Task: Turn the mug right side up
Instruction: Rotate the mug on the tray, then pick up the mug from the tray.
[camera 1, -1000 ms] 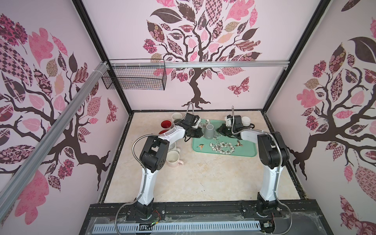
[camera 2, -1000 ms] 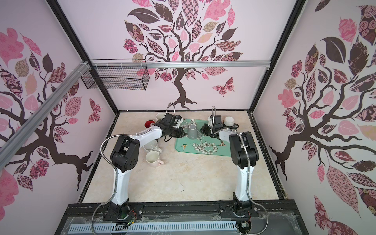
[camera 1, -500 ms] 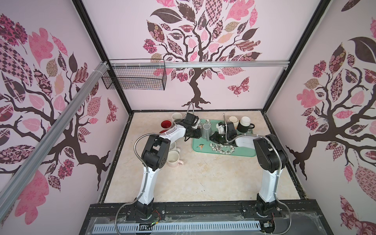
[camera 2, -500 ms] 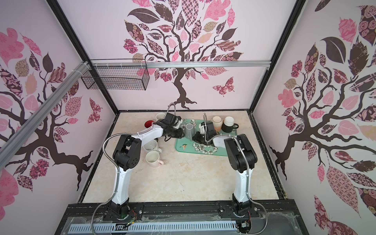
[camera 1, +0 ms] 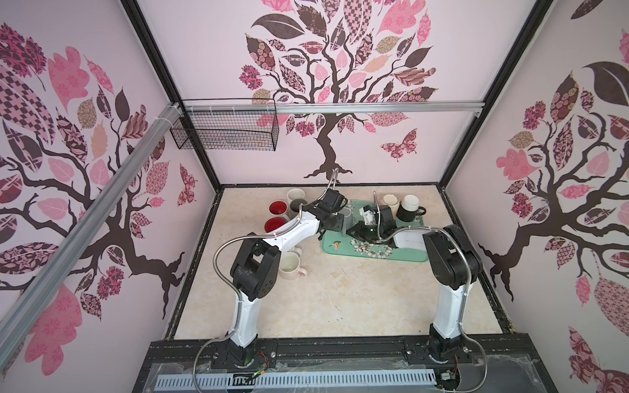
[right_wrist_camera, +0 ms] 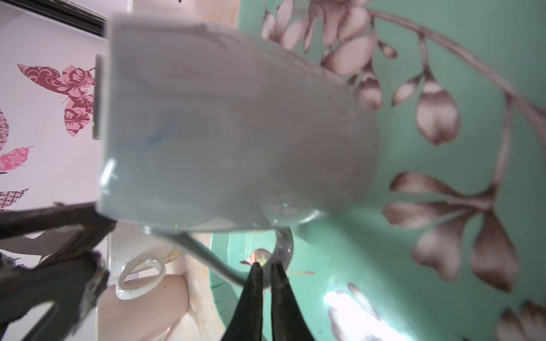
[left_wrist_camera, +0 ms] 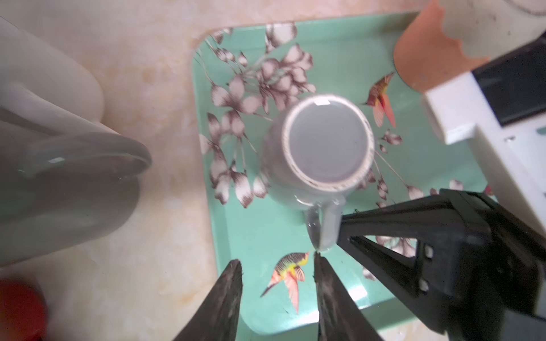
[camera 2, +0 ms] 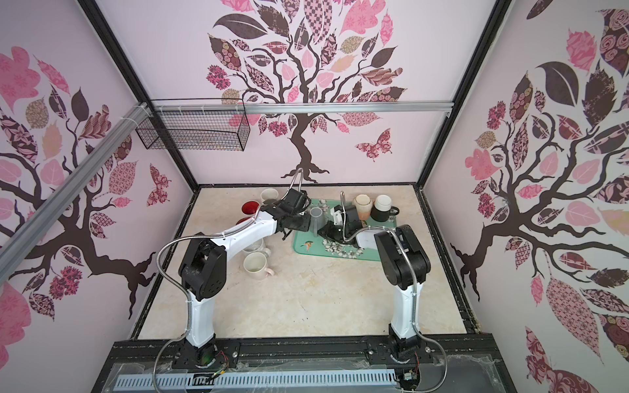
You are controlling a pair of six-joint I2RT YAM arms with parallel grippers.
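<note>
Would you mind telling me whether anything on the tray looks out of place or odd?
Yes: the grey mug stands upside down on the green floral tray, its unglazed base ring facing up, with the right gripper pinching its handle. No spill is visible.

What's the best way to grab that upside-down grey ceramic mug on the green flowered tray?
The grey ceramic mug stands base-up on the green flowered tray, hiding its rim; grip the handle, coming in sideways from the side of the right pincer, where it juts out.
</note>
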